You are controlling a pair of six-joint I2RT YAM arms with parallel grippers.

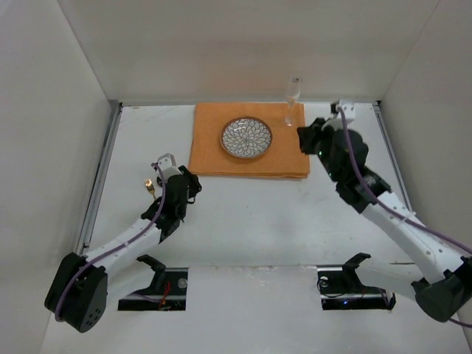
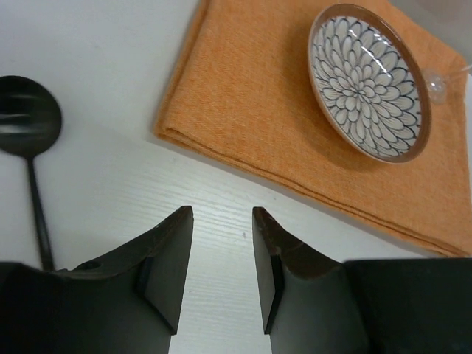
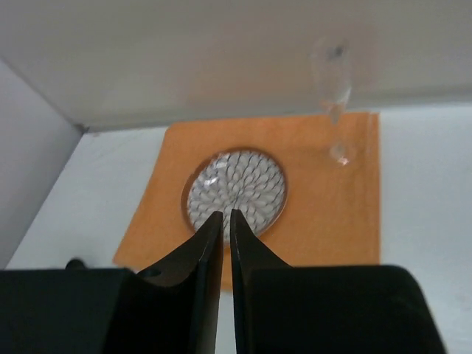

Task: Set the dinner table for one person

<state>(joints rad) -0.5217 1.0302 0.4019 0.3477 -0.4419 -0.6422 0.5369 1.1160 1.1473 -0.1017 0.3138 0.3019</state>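
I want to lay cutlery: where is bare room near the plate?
Free: the placemat strip left of the plate, and the dinner table on the mat's near side. Crowded: the mat's right edge, with glass and right gripper.

Body: left arm [image 1: 129, 240], right arm [image 1: 398, 217] — white links, black joint housings and bases, purple cable along each. Ends: left gripper [image 2: 221, 214], right gripper [image 3: 226, 215] — black tapered fingers, white wrist block.
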